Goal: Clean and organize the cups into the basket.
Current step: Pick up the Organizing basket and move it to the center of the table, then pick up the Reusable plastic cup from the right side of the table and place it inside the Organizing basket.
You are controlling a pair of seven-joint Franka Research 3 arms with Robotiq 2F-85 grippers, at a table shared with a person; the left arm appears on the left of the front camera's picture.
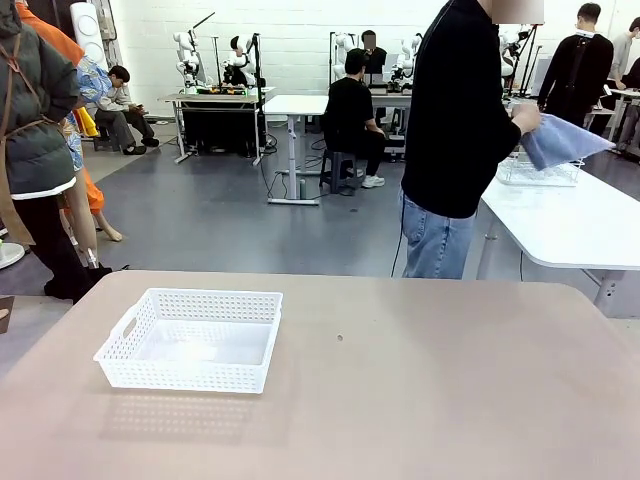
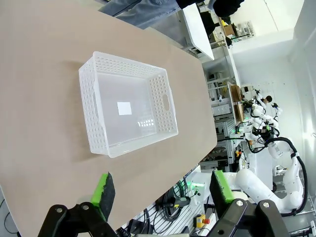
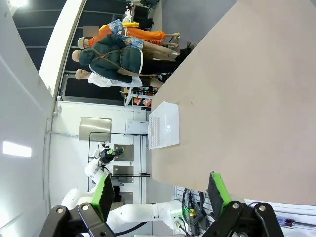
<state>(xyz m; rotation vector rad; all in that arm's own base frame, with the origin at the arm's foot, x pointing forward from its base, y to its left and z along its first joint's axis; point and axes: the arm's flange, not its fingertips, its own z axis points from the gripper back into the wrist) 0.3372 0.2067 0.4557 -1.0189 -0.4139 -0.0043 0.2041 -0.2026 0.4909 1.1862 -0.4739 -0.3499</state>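
The left claw (image 2: 163,190) is spread wide and holds nothing, its green pads rising from the bottom edge of the left wrist view. Straight beyond it, in the upper middle of that frame, the white mesh basket (image 2: 94,113) sits flat on the tan counter (image 2: 39,74). The basket is apart from the claw and has nothing inside it. One oval handle cutout faces the right of that frame. The basket looks nearly square from here, so its long axis is hard to judge.

The right claw (image 3: 160,195) is also spread wide and holds nothing. In its view the basket is small and well apart, near the centre.

In the front view the basket lies at lower left, on the robot's left side, so the left arm looks the nearer one for placing cups in it. At upper right a person (image 1: 455,120) stands beyond the counter, holding a blue cloth (image 1: 562,140) over a white table (image 1: 570,225).
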